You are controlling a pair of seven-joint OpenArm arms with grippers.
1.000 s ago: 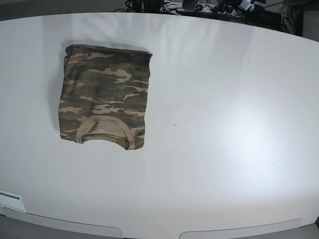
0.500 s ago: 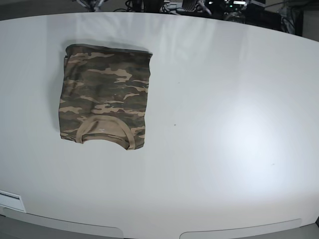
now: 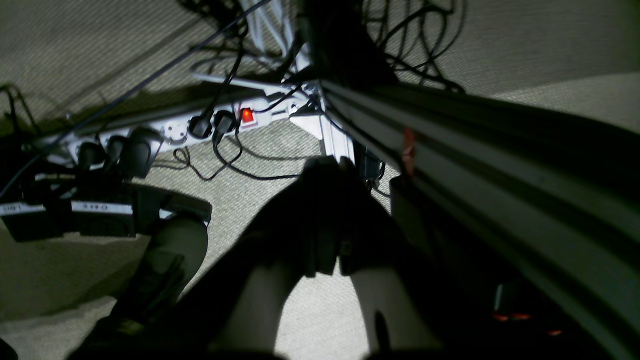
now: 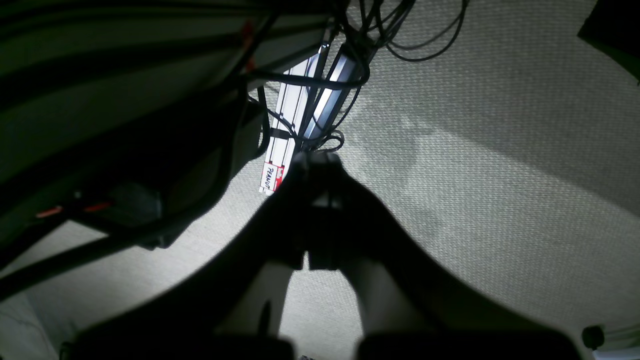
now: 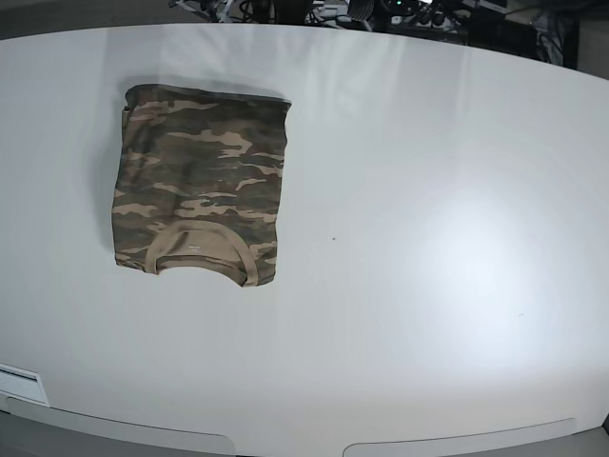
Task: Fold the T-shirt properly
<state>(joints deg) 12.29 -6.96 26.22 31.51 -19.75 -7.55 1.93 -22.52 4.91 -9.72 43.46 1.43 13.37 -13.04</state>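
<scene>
Base view: the T-shirt (image 5: 198,184) lies folded into a compact rectangle on the white table (image 5: 428,238), toward the side where my right arm works. Its tan ribbed collar (image 5: 194,246) faces the near edge, and the opposite folded edge runs straight along the far side. Neither of my arms appears over the tabletop here.

Left wrist view: my left gripper (image 3: 327,172) hangs below table level, its jaws pressed together with nothing between them. Beyond it, carpeted floor (image 3: 100,50) carries a white power strip (image 3: 175,130) with a lit red switch (image 3: 247,115) and tangled black cables (image 3: 225,160). A pale frame rail (image 3: 500,170) runs along one side.

Right wrist view: my right gripper (image 4: 317,162) is likewise drawn fully together and empty, silhouetted above the carpet. A white label (image 4: 270,178) with dark lettering sits just beside it.
</scene>
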